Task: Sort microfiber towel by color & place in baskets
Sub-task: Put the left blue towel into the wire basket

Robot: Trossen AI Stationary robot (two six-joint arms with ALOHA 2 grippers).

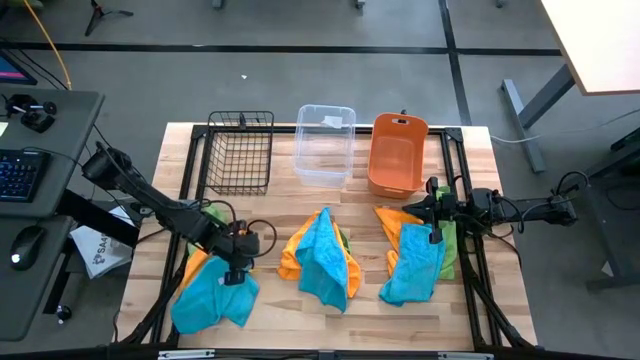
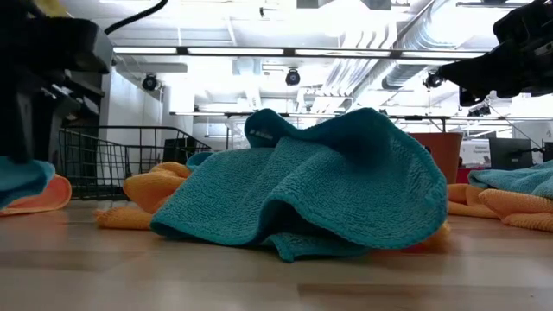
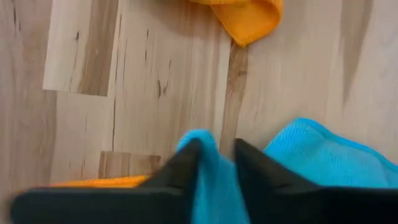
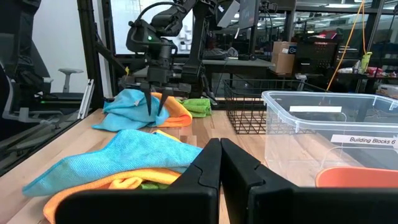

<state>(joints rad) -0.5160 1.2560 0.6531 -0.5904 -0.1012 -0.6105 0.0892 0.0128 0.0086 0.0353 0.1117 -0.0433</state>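
Observation:
Three piles of towels lie on the wooden table. The left pile has a turquoise towel (image 1: 213, 300) over an orange one (image 1: 195, 264), with a green one (image 1: 214, 213) behind. My left gripper (image 1: 236, 270) points down, shut on that turquoise towel (image 3: 323, 155). The middle pile (image 1: 325, 258) and the right pile (image 1: 413, 265) each have a turquoise towel over orange. My right gripper (image 1: 415, 211) hovers level above the right pile, shut and empty (image 4: 219, 163). The black wire basket (image 1: 240, 152), clear tub (image 1: 324, 146) and orange bin (image 1: 395, 155) stand in a row at the far edge. My left gripper pinches a raised fold of the turquoise towel (image 3: 214, 186) between its two fingers (image 3: 180, 171). The fingers come from above, pointing down (image 4: 154, 102). The rest of the towel lies slack on the orange towel and the table.
Bare wood lies between the piles and the baskets and along the near edge. In the low view the middle turquoise towel (image 2: 302, 186) fills the centre. A desk with a keyboard (image 1: 20, 172) stands left of the table.

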